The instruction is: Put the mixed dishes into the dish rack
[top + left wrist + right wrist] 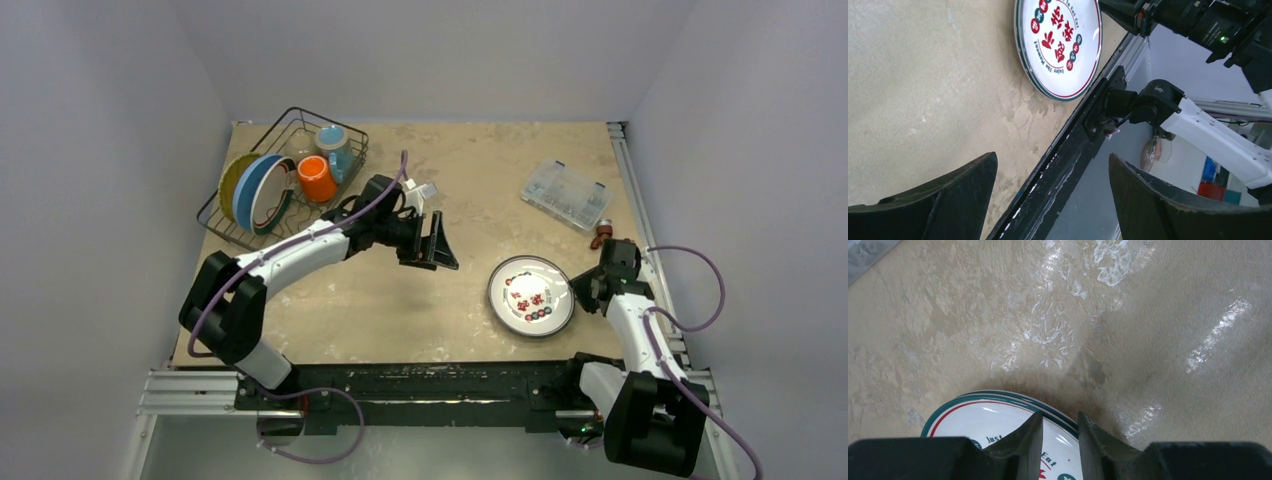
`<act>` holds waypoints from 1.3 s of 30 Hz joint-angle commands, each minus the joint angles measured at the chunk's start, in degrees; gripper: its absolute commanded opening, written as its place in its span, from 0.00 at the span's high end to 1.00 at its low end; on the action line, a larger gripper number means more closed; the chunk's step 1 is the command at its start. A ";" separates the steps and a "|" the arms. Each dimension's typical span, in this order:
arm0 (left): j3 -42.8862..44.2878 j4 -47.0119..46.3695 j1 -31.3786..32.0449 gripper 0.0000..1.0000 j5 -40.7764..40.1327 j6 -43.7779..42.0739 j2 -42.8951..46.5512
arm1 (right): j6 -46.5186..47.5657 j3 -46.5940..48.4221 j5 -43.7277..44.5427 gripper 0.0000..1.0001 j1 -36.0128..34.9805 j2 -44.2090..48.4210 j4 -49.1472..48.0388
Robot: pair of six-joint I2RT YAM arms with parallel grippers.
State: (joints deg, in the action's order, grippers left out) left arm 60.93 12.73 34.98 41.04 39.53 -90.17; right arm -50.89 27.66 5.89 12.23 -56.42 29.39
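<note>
Left arm (290, 252) and right arm (630, 322) look identical: white shells, chunky black joints, black wedge-shaped fingers (938, 205). Purple cable (404, 168) off each, the right one's bulging toward 3 o'clock. Small green light (1222, 38) on the right wrist.

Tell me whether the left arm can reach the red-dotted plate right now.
Probably yes: bare table lies between the open left gripper and the plate, though the right gripper sits at its right rim.
</note>
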 commanded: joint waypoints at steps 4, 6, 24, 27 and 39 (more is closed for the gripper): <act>3.34 -6.01 8.46 0.28 -9.38 4.35 -3.80 | 2.56 -0.65 -1.83 0.72 0.08 1.54 -0.89; 4.16 -8.95 11.23 0.33 -12.71 6.32 -6.38 | 2.87 -0.53 -2.25 0.72 0.15 1.38 -1.04; 11.71 -10.97 16.42 0.55 -22.68 14.73 -19.90 | 4.02 -1.05 -3.73 0.75 0.17 -0.62 -2.84; 12.48 -10.69 16.73 0.54 -22.90 15.36 -21.27 | 4.28 -0.79 -3.78 0.76 0.17 -1.05 -2.79; 14.01 -10.09 17.98 0.58 -23.24 14.97 -22.46 | 4.53 -0.97 -4.44 0.76 0.24 -1.02 -2.93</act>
State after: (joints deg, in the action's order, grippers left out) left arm 72.34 4.40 52.18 17.82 54.06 -112.66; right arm -47.20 27.24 1.93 12.34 -56.99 26.09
